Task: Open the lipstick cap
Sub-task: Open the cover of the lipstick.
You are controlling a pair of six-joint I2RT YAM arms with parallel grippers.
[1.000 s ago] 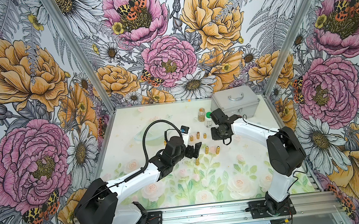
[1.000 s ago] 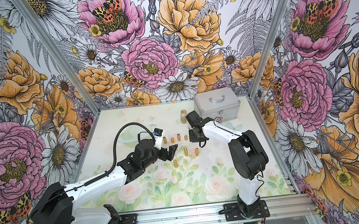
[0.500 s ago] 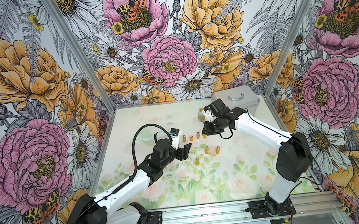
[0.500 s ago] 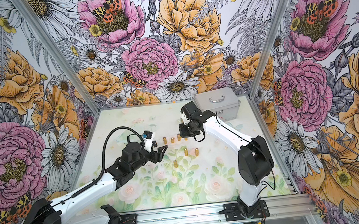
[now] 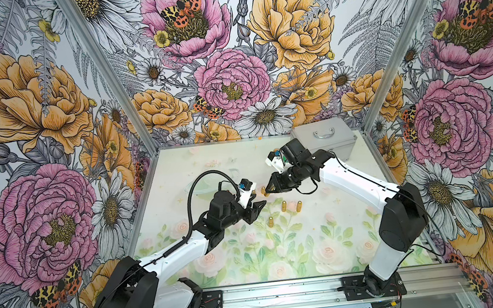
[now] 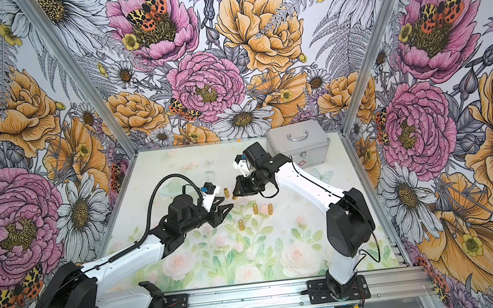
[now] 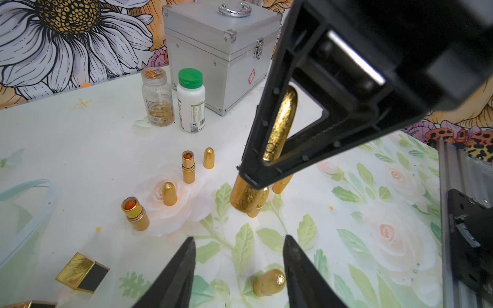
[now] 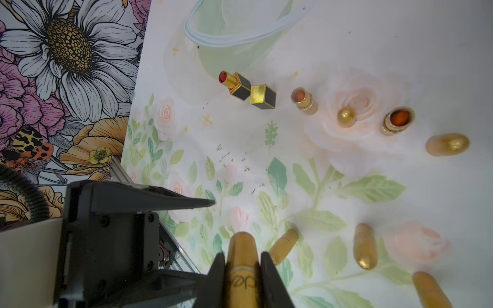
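**Step in hand.** We present the gold bullet lipstick (image 7: 281,120) to the second arm so that its cap (image 8: 242,239) can be drawn off. The right gripper (image 8: 242,256) is clamped on the lipstick's cap. It appears to hold the lipstick clear of the tabletop (image 7: 80,160), above the capped lipsticks (image 8: 364,245) resting there. The left gripper (image 7: 239,240) sits near but apart from the lipstick. Its jaws stand partly apart with nothing between them.

**Orientation.** The long axis runs in line with the right fingers (image 7: 257,133). The flat free end projects past the fingertips and, in both top views, slants down and across toward the left gripper. A seam ring (image 8: 242,268) shows just inside the right fingertips. From this we judge the short projecting part to be the base, though we cannot confirm it.

**Procedure.**
1. We bring the left jaws onto the axis, square to the projecting end.
2. We close beyond the seam only, on the straight wall of the base, since the glossy shell will likely slip.
3. We pull straight along the axis, without bending.
4. We check that the right fingertips do not pin the base edge
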